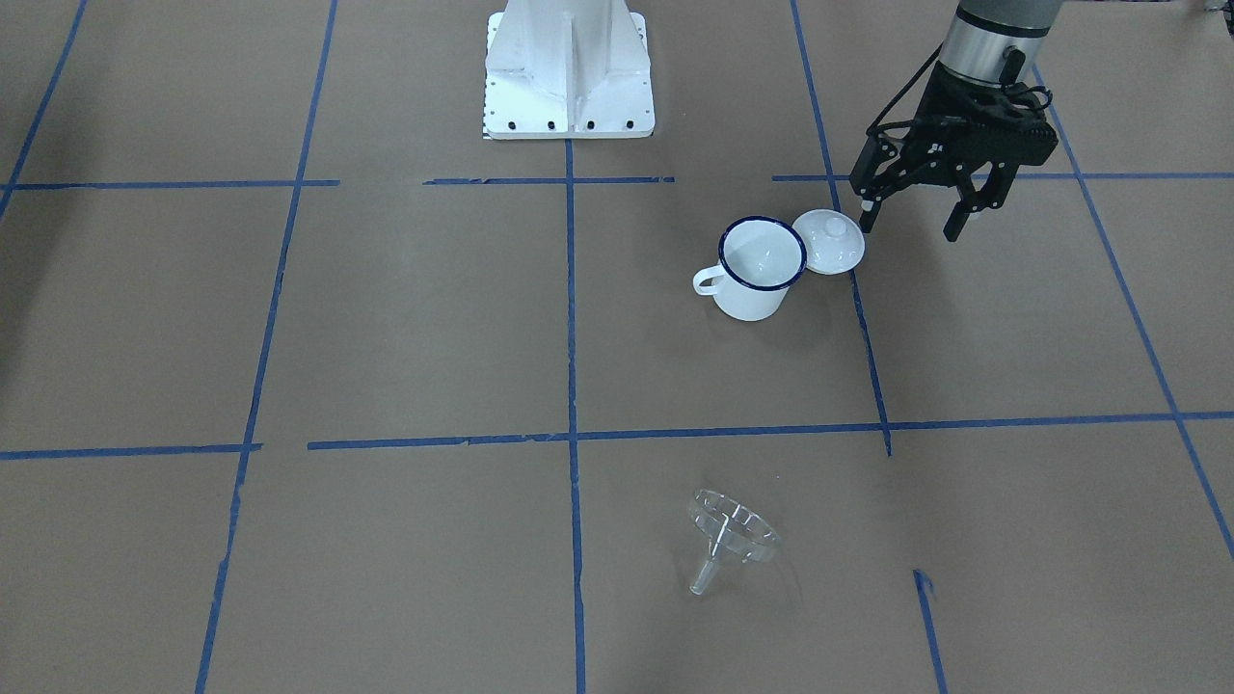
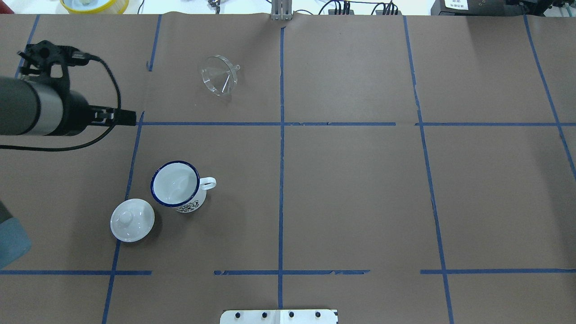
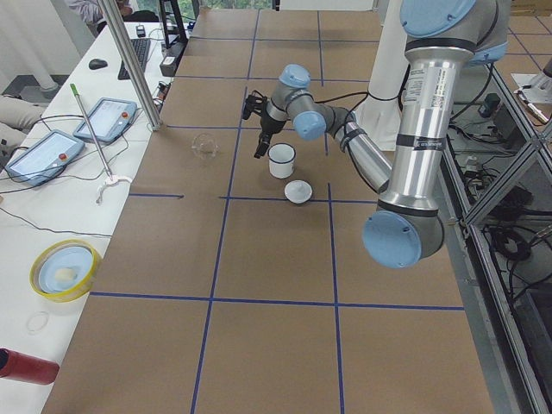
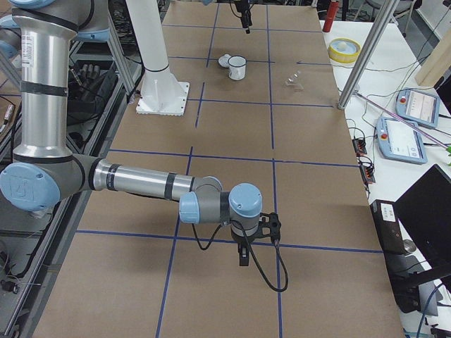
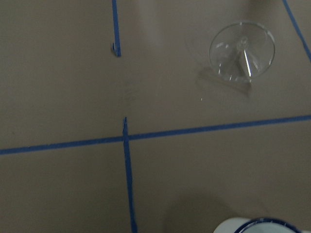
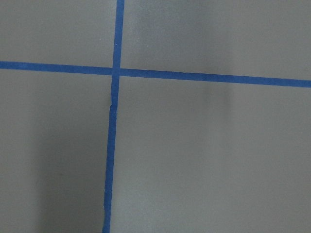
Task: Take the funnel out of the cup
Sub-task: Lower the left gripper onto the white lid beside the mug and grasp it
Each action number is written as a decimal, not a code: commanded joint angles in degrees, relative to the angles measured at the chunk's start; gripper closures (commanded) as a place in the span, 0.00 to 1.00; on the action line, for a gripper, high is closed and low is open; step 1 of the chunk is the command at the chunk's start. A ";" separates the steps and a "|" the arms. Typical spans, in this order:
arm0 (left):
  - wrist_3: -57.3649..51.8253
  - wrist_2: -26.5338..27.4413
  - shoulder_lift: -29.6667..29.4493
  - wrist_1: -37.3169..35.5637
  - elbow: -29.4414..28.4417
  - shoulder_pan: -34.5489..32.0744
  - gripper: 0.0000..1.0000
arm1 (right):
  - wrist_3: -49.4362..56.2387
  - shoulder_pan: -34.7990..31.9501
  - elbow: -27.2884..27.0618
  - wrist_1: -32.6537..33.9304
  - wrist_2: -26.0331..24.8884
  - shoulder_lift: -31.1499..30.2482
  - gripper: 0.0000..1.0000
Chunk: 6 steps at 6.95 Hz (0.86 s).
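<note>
The clear funnel (image 1: pixel 733 528) lies on its side on the brown table, far from the cup and outside it; the left wrist view shows it at upper right (image 5: pixel 242 50). The white cup (image 1: pixel 762 265) with a dark blue rim stands upright and empty (image 2: pixel 175 184). My left gripper (image 1: pixel 911 229) hangs open and empty high above the table, well away from the white knobbed lid (image 1: pixel 829 241) and the cup. My right gripper (image 4: pixel 243 257) sits low over the table far from these things; it is open.
The lid (image 2: pixel 132 220) rests on the table close to the cup's side. The robot's white base (image 1: pixel 569 77) stands at the table's edge. A yellow bowl (image 2: pixel 94 4) and a metal pole (image 4: pixel 366 53) are beyond the table's far edge.
</note>
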<state>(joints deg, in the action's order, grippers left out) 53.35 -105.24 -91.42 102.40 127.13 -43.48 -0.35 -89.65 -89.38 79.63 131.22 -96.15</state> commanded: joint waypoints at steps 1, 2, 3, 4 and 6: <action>3.04 -1.81 4.15 8.38 -4.57 4.95 0.00 | 0.00 0.00 0.00 0.00 0.00 0.00 0.00; 4.99 -1.20 4.23 15.04 -9.22 7.76 0.00 | 0.00 0.00 0.00 0.00 0.00 0.00 0.00; 5.10 -1.11 4.24 15.54 -10.40 9.45 0.00 | 0.00 0.00 0.00 0.00 0.00 0.00 0.00; 4.93 -1.10 5.19 15.29 -11.11 10.94 0.00 | 0.00 0.00 0.00 0.00 0.00 0.00 0.00; 5.36 -1.02 5.38 15.20 -11.29 13.58 0.03 | 0.00 0.00 0.00 0.00 0.00 0.00 0.00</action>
<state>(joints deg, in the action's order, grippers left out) 58.43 -106.34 -86.25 117.58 116.16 -31.61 -0.35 -89.65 -89.39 79.63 131.22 -96.15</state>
